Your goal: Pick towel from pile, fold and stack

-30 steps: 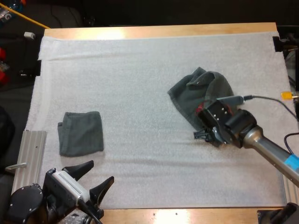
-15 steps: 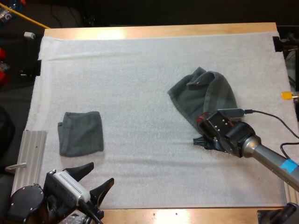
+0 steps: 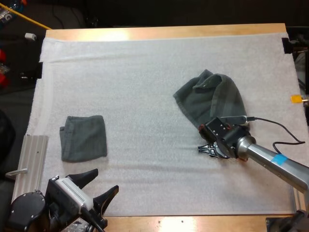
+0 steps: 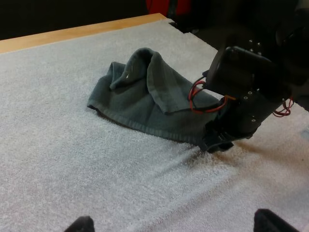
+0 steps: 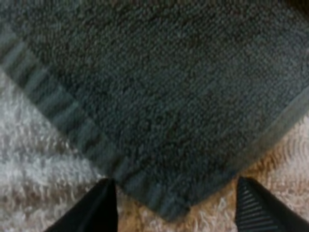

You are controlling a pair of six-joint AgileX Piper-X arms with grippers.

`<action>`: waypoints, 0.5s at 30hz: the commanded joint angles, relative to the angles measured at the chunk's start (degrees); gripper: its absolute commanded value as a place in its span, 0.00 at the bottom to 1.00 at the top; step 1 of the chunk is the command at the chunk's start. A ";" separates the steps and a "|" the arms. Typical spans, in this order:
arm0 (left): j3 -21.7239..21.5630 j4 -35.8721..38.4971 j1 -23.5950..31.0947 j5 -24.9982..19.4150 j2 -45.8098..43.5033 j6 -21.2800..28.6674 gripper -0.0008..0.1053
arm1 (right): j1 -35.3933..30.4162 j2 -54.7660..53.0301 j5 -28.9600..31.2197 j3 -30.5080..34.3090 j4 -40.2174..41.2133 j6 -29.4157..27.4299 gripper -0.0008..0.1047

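The crumpled towel [image 3: 209,98] lies on the white mat [image 3: 140,82] with its hemmed corner pointing straight into the gap between the fingers [image 5: 100,205] of the right gripper [image 3: 206,150]. One tip stands just outside each edge of that corner, both apart and clear of the cloth, so this gripper is wide open and holds nothing. The rest of the towel bunches up beyond the fingertips, one fold standing raised at its far end. I judge the step in hand to be the pick: the corner is framed but not yet pinched. The next move calls for the tips to settle onto the mat and close across the hem, catching the towel and not the mat's soft nap, before any lift. The left gripper [image 3: 102,180] sits well apart from this, fingers spread and empty. The folded towel [image 3: 83,137] lies flat off to the left of its tips, ready to take the next one.
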 commanded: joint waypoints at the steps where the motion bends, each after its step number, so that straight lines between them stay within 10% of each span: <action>1: -0.32 0.30 -0.18 0.59 0.12 0.30 0.60 | -0.30 -0.02 0.71 -0.04 -0.63 0.29 0.43; 15: -0.32 0.30 -0.18 0.59 0.12 0.30 0.60 | -7.76 -0.04 -10.24 -0.04 -0.19 0.03 0.30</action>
